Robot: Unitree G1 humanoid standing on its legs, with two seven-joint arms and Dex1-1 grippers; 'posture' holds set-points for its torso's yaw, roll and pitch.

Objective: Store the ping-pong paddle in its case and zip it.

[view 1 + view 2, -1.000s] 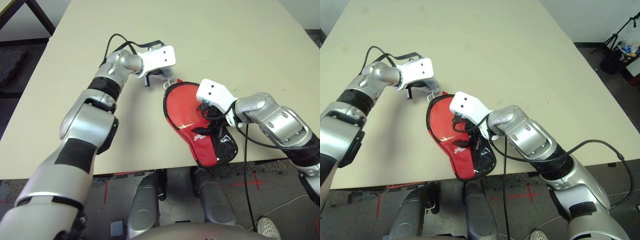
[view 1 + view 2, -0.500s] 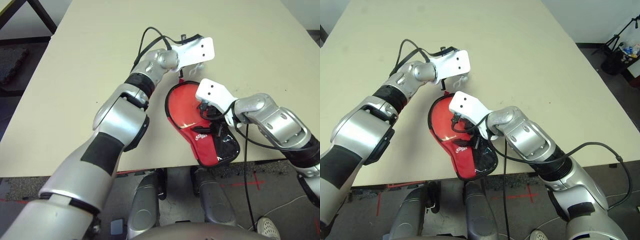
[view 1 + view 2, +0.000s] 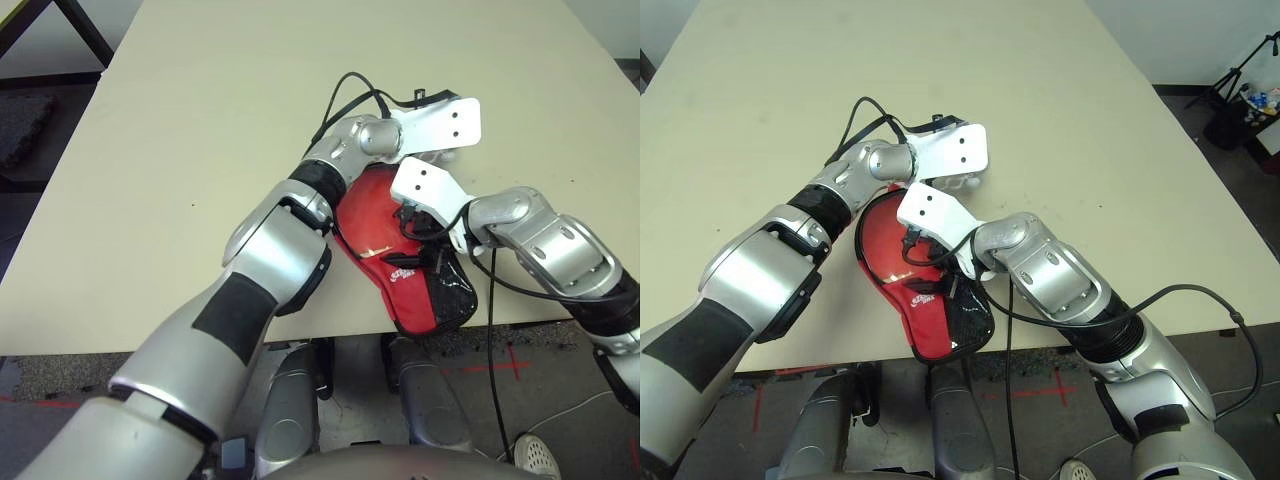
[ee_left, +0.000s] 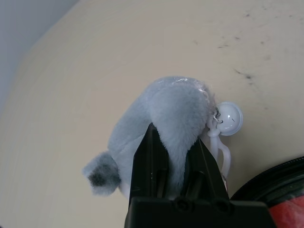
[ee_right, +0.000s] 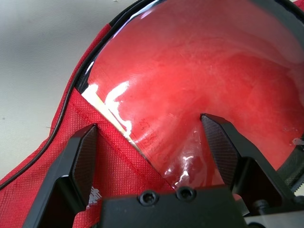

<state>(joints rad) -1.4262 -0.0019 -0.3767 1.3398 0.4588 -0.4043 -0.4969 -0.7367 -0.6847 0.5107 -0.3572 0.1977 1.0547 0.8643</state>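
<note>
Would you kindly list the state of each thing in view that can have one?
Left gripper: shut on the grey plush
Grey plush: held, strap and white ball attached
Right gripper: open, over the case
Case: lying on the table
Paddle: under the case's clear window

Case (image 3: 925, 325) of woven red cloth with a glossy clear window; fuzzy grey plush (image 4: 159, 114); shiny white plastic ball (image 4: 230, 118); smooth matt surface (image 3: 230, 100).

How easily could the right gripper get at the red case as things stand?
Probably yes: the right gripper is already over the case, its fingers apart, with nothing between them and the red fabric. The left gripper, shut on a grey plush, works close beside it.
</note>
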